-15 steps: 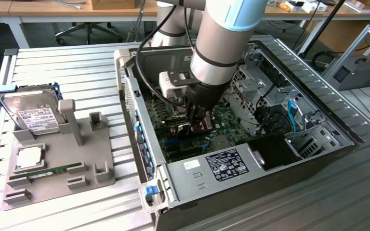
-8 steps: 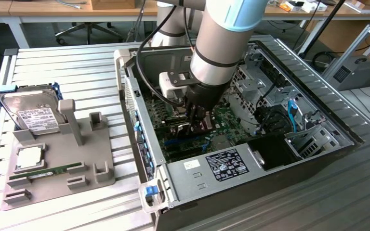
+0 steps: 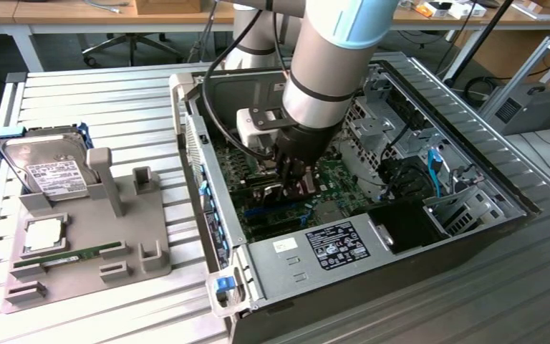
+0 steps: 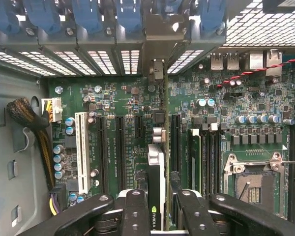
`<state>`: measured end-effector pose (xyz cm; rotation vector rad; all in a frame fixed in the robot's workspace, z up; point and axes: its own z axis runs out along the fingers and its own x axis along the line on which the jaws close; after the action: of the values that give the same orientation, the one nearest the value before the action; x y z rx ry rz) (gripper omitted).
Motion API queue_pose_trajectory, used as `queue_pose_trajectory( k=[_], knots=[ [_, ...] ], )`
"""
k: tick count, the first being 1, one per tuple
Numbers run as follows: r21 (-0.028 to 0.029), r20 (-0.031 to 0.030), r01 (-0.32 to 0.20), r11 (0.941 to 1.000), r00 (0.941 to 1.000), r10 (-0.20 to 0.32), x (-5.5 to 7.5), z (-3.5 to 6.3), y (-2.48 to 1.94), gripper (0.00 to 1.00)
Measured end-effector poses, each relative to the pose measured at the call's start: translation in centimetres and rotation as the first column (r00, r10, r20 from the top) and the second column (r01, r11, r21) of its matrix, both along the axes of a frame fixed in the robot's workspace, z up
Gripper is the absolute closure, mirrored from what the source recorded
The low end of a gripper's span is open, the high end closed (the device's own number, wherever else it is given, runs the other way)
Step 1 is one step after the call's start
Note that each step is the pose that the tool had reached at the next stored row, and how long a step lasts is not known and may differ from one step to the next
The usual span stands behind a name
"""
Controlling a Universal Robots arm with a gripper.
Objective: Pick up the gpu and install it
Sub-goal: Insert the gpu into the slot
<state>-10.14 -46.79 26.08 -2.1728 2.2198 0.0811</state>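
Fingers (image 4: 135, 216) astride edge-on gpu (image 4: 156, 169), along slots (image 4: 119, 147)

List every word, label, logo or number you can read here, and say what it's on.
Small white logo mark on the gpu edge: no letters legible.
White label on the hard drive: too small to read.
Black label on the computer case: too small to read.
Motherboard printing: too blurred to read.

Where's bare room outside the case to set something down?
Slatted table is bare past the hard drive at the exterior view's upper left, and beside the case at its lower right. Inside is crowded: the tool holds the gpu at the motherboard.
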Motion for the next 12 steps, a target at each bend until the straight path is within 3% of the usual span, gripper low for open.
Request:
queue_pose_trajectory(
  k=[12],
  knots=[
    [0.0001, 0.0000, -0.017, 0.9999, 0.9999, 0.017, 0.00, -0.12, 0.00, 0.73]
  ],
)
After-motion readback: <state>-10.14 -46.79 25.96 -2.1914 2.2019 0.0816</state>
